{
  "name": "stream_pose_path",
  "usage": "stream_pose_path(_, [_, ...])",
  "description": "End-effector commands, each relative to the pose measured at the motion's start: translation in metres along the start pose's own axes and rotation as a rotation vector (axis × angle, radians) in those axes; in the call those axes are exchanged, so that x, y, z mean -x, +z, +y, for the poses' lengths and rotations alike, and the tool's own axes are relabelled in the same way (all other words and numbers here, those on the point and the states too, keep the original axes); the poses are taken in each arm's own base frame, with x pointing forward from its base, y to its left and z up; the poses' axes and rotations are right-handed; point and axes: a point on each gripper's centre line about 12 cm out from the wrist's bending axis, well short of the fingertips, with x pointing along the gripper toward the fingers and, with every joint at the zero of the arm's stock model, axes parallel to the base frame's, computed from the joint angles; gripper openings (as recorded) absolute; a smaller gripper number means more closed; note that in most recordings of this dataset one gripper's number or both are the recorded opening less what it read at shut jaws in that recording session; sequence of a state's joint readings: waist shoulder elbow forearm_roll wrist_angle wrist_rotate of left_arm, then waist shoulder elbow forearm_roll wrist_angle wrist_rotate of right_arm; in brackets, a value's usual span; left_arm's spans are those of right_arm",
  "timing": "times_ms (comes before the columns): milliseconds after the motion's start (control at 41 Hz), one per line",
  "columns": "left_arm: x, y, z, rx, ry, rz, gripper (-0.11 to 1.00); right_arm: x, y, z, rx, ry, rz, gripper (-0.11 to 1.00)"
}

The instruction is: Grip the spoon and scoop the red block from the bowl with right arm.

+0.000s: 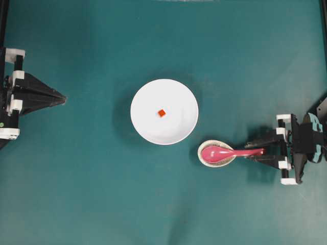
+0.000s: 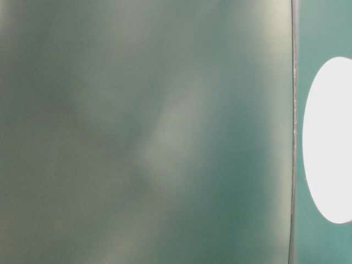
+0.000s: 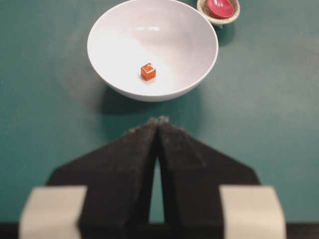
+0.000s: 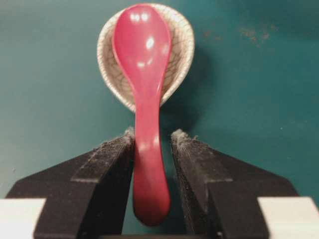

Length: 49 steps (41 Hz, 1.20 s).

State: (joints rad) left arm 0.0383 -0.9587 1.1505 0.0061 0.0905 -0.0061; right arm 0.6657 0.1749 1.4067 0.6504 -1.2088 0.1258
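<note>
- Right of the white bowl (image 1: 164, 111): pink spoon (image 1: 225, 152), scoop in speckled dish (image 1: 216, 153), handle between spread right gripper (image 1: 263, 151) fingers, slight gaps.
- Red block (image 1: 161, 113) near bowl centre.
- Left gripper (image 1: 60, 97) pressed together, well apart.

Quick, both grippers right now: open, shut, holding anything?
Left gripper: shut, holding nothing.
Right gripper: open, fingers on either side of the glossy pink soup spoon's handle, not clamped on it yet.
</note>
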Motion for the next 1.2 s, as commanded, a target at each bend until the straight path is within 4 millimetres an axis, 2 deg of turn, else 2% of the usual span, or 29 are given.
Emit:
stream_pose_path(0, [-0.0011,0.0038,0.0003,-0.001,0.002,-0.008,0.0,0.0011,0.0021,0.0043,0.001,0.02,-0.016,0.42])
stream_pose_path(195, [-0.0011,0.0025,0.0003,-0.001,0.002,0.0,0.0,0.0014,0.0018,0.0104,0.009,0.045,-0.018,0.42])
stream_pose_path(561, [-0.0011,0.0012,0.0003,0.0,0.002,0.011,0.0,0.0011,0.0021,0.0106,0.07,0.043,-0.02,0.42])
stream_pose_path(1171, [-0.0011,-0.0001,0.0004,0.0,0.002,0.021,0.0,0.003,0.0091,0.0063,0.067,0.017,-0.081,0.42])
